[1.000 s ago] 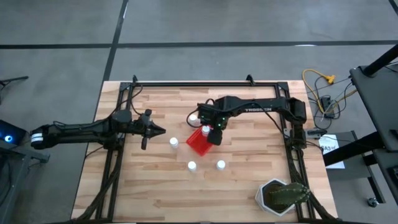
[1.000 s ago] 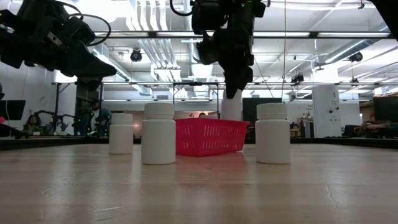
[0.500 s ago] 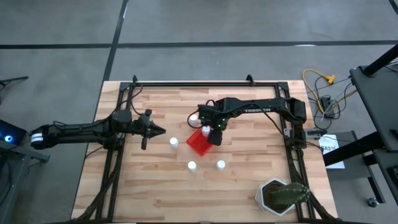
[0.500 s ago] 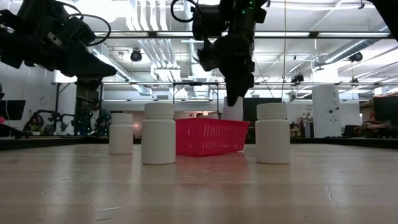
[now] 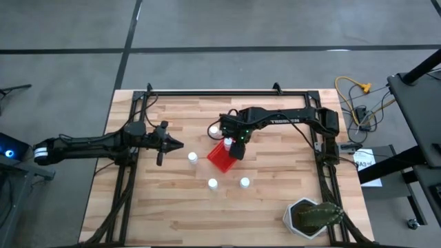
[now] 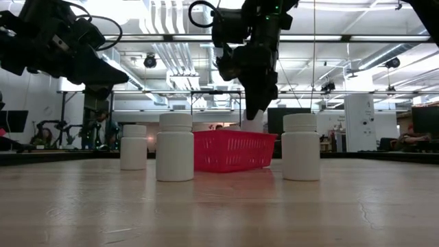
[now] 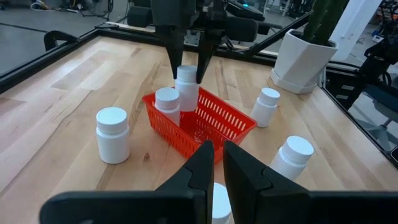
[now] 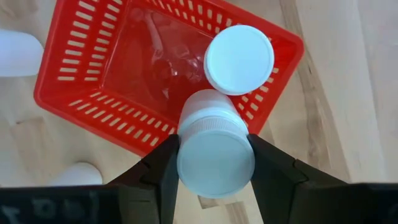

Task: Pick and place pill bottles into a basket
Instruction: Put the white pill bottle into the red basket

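The red basket (image 5: 219, 160) sits mid-table with one white pill bottle (image 8: 239, 59) standing in it. My right gripper (image 5: 238, 147) hangs over the basket's right end, shut on a second pill bottle (image 7: 186, 87) whose lower part is inside the basket. Loose bottles stand on their bases on the wood: one far of the basket (image 5: 214, 129), one to its left (image 5: 193, 157), two nearer (image 5: 212, 183) (image 5: 244, 182). My left gripper (image 5: 178, 145) is shut with nothing in it, above the table's left side. My right gripper pinches the bottle's round cap (image 8: 186, 163) between its two fingers (image 8: 163, 167), one on each side. The fingers come from above, pointing down. The bottle hangs upright with its lower part behind the basket wall; whether it stands on the basket floor I cannot tell.
A white pot with a green plant (image 5: 310, 218) stands at the near right corner. Black frame rails (image 5: 227, 94) run along the far and side edges. Bare wood lies near the front edge and at the far left.
My right gripper has sunk a little with the bottle, which has gone deeper into the basket and stayed upright. The basket and the other bottles have kept their places.
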You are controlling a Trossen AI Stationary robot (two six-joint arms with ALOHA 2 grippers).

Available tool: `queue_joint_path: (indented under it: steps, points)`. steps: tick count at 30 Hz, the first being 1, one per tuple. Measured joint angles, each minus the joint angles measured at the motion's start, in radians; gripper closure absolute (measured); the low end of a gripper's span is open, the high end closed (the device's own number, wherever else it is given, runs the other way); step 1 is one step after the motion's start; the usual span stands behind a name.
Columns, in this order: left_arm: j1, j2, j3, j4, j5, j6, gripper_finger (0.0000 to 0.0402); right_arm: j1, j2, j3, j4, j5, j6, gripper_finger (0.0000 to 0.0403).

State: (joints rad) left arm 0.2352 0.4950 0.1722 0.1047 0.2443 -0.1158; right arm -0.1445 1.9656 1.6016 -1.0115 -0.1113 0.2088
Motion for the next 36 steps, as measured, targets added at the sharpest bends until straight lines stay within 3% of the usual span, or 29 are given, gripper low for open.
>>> queue_joint_path:
  steps: [36]
  points:
    - [0.000, 0.000, 0.000, 0.000, 0.000, 0.000, 0.0385, 0.000, 0.000, -0.057, 0.033, -0.024, 0.001, 0.0259]
